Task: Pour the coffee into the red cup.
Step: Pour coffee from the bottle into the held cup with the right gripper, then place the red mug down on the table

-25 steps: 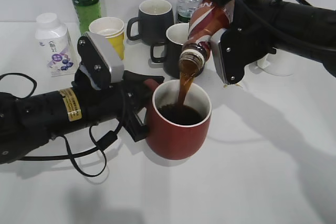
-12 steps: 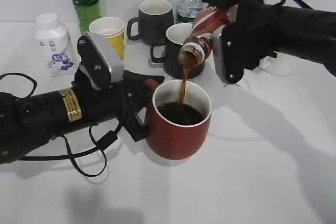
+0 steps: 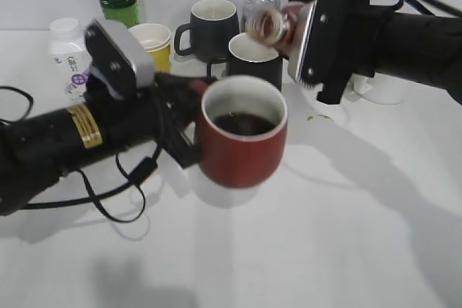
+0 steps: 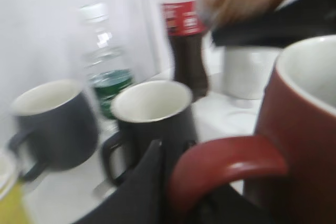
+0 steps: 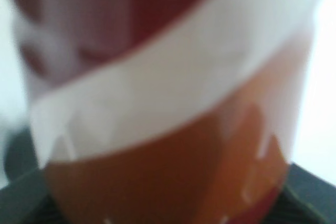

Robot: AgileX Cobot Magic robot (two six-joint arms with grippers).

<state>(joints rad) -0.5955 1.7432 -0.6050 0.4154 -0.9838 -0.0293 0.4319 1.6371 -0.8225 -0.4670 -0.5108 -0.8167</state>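
Fingers [image 4: 152,187] of the left gripper [image 3: 189,124] pinch the loop handle [image 4: 226,163] of the red cup [image 3: 242,142], holding it lifted off the desk [image 3: 346,236], dark liquid inside. Right gripper [image 3: 307,30], far right, clamps the coffee [image 3: 268,25], mouth tipped level, likely to stop pouring.

Coffee [image 3: 268,25] stream gone; red cup [image 3: 242,135] higher.

The exterior view looks down slantwise across the tabletop [image 3: 346,236]; both wrist views sit very close, sharing the coffee, the red cup [image 3: 242,138] only in the left one.
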